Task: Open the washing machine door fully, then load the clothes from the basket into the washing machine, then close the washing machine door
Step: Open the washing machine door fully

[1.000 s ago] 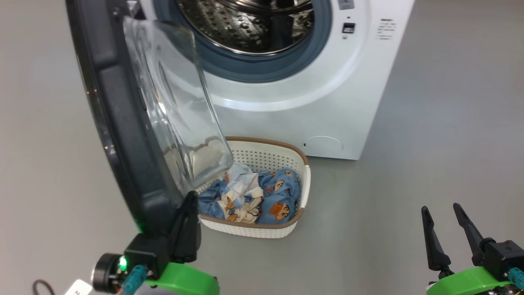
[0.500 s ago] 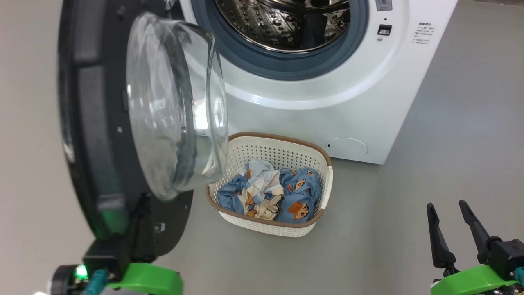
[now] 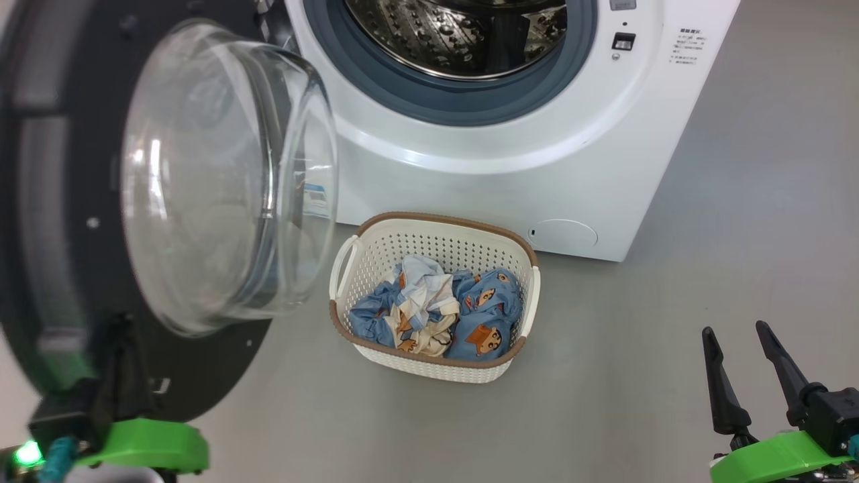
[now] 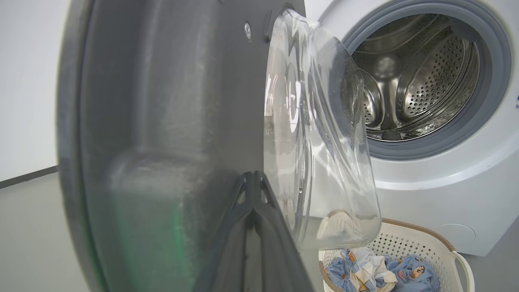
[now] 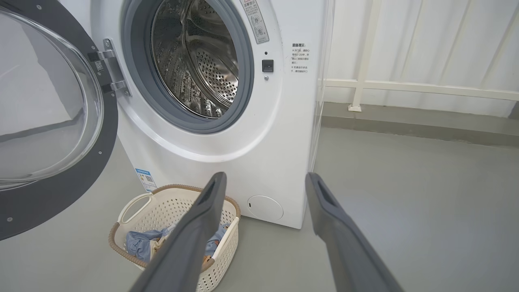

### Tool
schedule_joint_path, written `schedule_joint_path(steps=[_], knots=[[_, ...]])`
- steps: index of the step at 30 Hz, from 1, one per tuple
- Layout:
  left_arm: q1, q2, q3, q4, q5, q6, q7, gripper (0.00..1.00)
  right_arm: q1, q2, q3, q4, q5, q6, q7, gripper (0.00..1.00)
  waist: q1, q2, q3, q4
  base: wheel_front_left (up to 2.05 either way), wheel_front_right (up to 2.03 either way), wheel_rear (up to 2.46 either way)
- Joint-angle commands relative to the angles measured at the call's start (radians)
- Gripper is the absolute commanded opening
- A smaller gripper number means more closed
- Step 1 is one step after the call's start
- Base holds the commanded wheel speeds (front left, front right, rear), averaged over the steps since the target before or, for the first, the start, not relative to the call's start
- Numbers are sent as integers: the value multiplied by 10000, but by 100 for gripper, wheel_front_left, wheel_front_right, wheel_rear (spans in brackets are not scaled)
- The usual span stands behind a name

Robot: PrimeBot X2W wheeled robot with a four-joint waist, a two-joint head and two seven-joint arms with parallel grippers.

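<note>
**Left hand**: the fingers are pressed together with nothing between them. The closed tips lie against the inner face of the washing machine door, on the black ring just below the glass bowl. Set this way, the hand acts as a pusher, not a clamp. The door stands swung wide, clear of the drum opening, so the step in hand is judged to be the end of the door opening.

**Right hand**: the fingers are spread wide and hold nothing. The hand hovers high over the floor, well apart from every object, apparently ready for the first pick.

**Work items:** ahead of the right hand, toward the left-hand side, the basket sits on the floor just in front of the washing machine, below the drum opening. This placement makes for a short lift. The clothes lie bunched inside the basket; none are loaded yet.
</note>
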Motion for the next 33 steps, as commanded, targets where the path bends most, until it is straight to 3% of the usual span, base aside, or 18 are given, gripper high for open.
schedule_joint_path(steps=[1,13,21,33], knots=[[-314,504,758,25,-138,183,-139,0,-138,-162,262,-301,-123,16,-120,100,0,0,55,-53,0,0,0],[-870,1033,2032,1348,-726,15,-764,0,-237,-367,227,-571,-101,16,-120,100,0,0,488,-263,0,0,0],[-1408,1029,2636,2102,-953,-160,-1120,0,-379,-559,54,-840,-76,16,-120,100,0,0,1160,-246,0,0,0],[-2951,1222,3674,3672,-996,-963,-1271,0,-757,-912,-179,-1410,-82,16,27,100,0,0,2266,-172,0,0,0]])
